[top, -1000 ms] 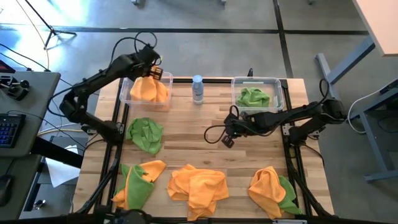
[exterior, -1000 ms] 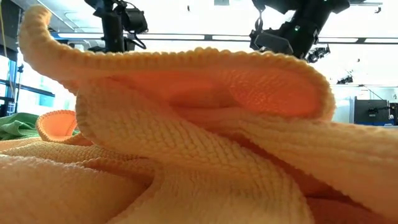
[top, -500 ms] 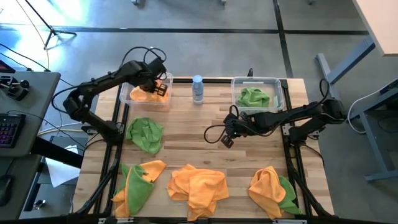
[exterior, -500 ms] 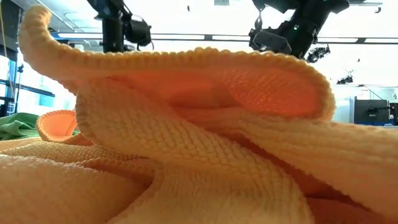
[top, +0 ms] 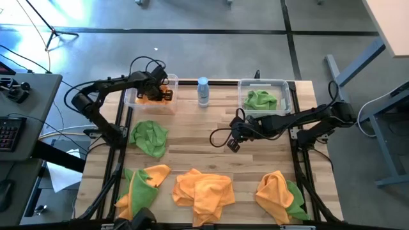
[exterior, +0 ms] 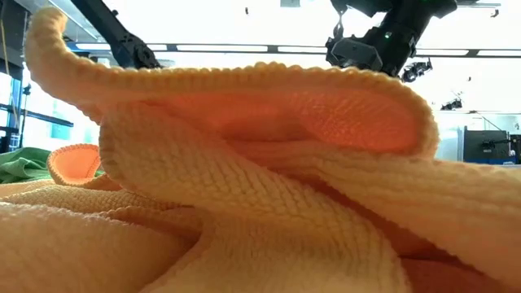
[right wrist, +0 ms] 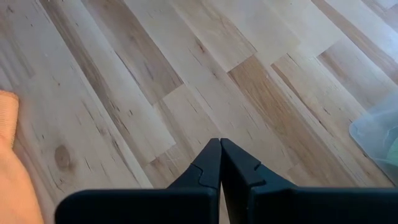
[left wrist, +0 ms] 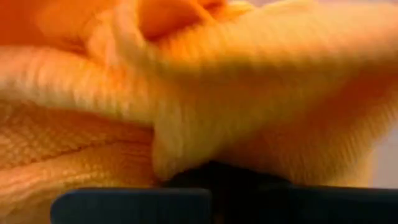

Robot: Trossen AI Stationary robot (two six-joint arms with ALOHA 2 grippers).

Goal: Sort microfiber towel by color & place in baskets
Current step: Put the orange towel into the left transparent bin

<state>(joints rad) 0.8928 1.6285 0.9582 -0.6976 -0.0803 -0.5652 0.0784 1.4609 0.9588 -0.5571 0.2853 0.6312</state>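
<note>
Lowering an orange towel (top: 148, 97) into the left basket (top: 130, 97) is the step in hand — the left gripper (top: 160, 92) sits down inside that tub, pinched tight on the cloth, which fills its wrist view. To do it well, I judge it should part its fingers only once the cloth rests inside the walls, then lift straight up so no corner trails over the rim. The right gripper (top: 234, 143) hangs closed and empty over bare table (top: 192, 140), near the right basket (top: 284, 86) holding a green towel (top: 261, 99). Loose towels — green and orange — lie along the near edge.
</note>
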